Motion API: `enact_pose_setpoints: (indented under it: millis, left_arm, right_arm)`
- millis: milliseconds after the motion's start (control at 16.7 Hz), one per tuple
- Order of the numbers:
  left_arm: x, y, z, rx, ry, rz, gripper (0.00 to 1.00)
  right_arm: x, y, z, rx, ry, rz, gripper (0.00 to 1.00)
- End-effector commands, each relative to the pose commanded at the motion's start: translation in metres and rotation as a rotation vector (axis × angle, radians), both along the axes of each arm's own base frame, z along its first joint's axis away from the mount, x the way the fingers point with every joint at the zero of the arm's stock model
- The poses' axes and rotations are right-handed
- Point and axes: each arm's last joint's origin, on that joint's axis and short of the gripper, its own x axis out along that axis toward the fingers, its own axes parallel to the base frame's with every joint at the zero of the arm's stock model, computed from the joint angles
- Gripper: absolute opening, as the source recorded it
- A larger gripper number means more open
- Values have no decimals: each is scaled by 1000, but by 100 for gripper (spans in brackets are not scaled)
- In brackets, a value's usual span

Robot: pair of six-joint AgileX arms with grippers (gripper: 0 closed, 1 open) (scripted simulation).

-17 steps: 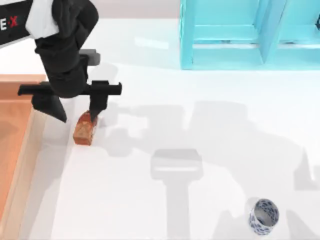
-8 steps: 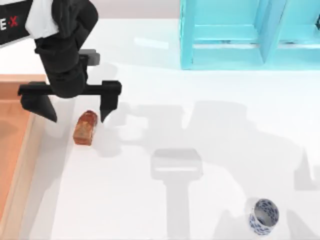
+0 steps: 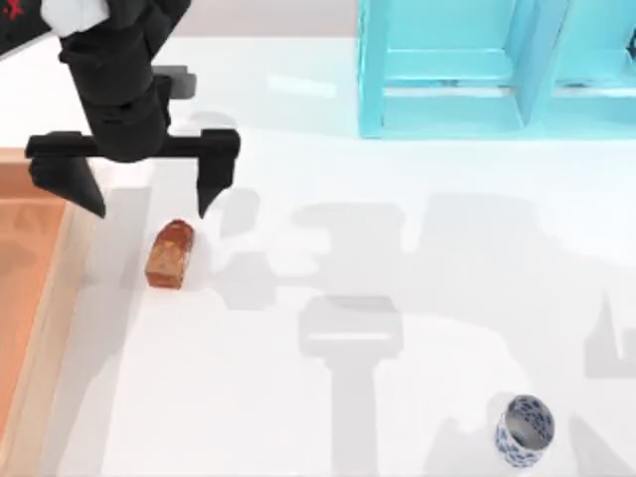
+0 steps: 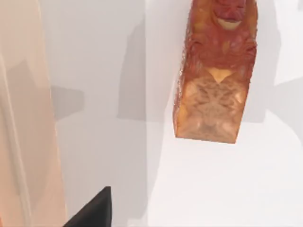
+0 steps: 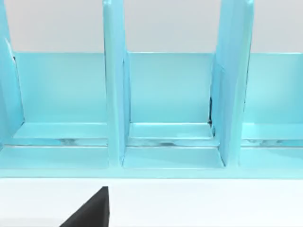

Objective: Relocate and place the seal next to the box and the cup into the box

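The reddish-brown seal (image 3: 170, 254) lies on the white table just right of the box (image 3: 30, 298), a wooden tray at the left edge. My left gripper (image 3: 147, 204) hovers open above the seal's far end, its fingers spread wide and touching nothing. In the left wrist view the seal (image 4: 217, 71) lies apart from the tan box rim (image 4: 23, 118), with one dark fingertip (image 4: 92, 213) in the corner. The blue-patterned white cup (image 3: 524, 429) stands upright at the front right. A dark fingertip (image 5: 90, 212) of my right gripper shows in the right wrist view.
A turquoise shelf structure (image 3: 497, 70) stands at the back right; the right wrist view faces its compartments (image 5: 170, 109). Bare white table stretches between the seal and the cup.
My left gripper opened and let go of the seal, then rose and drew back toward the far side. The seal stays lying beside the box. The cup has not moved.
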Motion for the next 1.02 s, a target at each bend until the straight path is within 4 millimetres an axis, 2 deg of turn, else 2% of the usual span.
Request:
enact_pose_setpoints:
  millis: [240,360,720,780,900,1020]
  left_arm:
    - [-1,1,45,-2,-6,3,100]
    - [-4,2,61,-2,-7,3,100]
    - [-4,2,64,-1,-4,5,100]
    - [-3,-2,62,0,0,5,100]
    - [-2,-26,57,6,17,5,100]
    - [-3,-67,50,17,32,6,100]
  right_arm:
    - [0,0,0,0,0,0,100]
    - [0,0,0,0,0,0,100]
    - [0,0,0,0,0,0,100]
    - [0,0,0,0,0,0,100]
    - [0,0,0,0,0,0,100]
    - [0,0,0,0,0,0,100]
